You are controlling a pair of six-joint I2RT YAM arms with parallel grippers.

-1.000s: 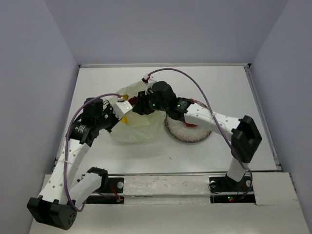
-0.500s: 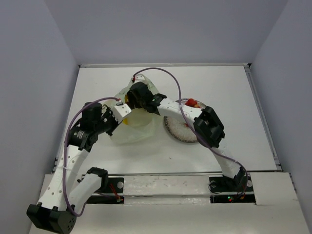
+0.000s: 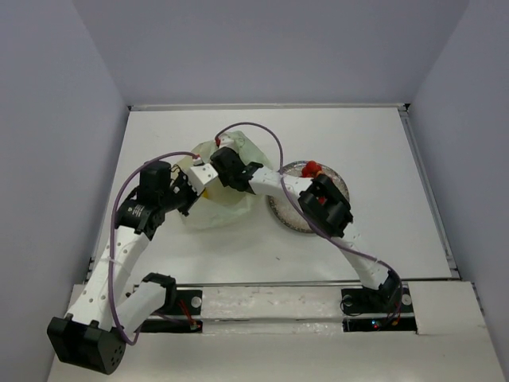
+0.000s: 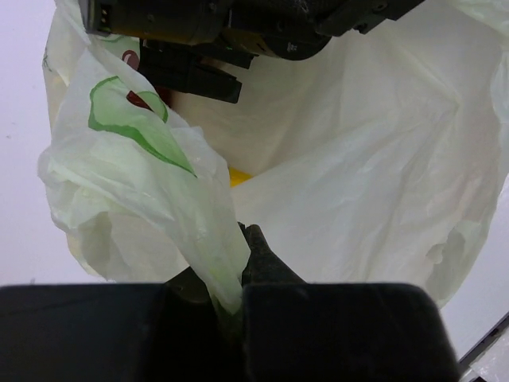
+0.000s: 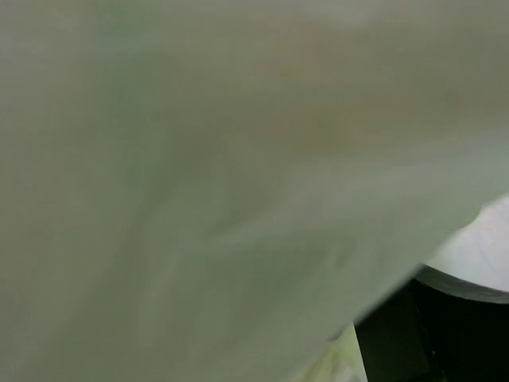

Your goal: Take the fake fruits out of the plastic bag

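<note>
The pale yellow-green plastic bag (image 3: 231, 195) lies left of centre with its mouth held up. My left gripper (image 3: 193, 185) is shut on the bag's near rim (image 4: 227, 274) and holds the film pinched between its fingers. My right gripper (image 3: 219, 161) reaches into the bag mouth from the right side. One of its dark fingers (image 4: 199, 76) shows at the top of the left wrist view, and its jaws are hidden. A yellow fruit (image 4: 238, 176) peeks out deep in the bag. A bright red fruit (image 3: 311, 168) sits on the plate's far edge. The right wrist view shows mostly blurred bag film (image 5: 207, 175).
The round speckled grey plate (image 3: 294, 220) lies right of the bag, half covered by my right forearm (image 3: 278, 183). A purple cable (image 3: 262, 131) loops above the bag. Grey walls enclose the white table (image 3: 366, 151) at the back and sides.
My right arm has folded at the elbow and its gripper has gone deeper into the bag mouth. The left gripper has kept its pinch on the rim.
</note>
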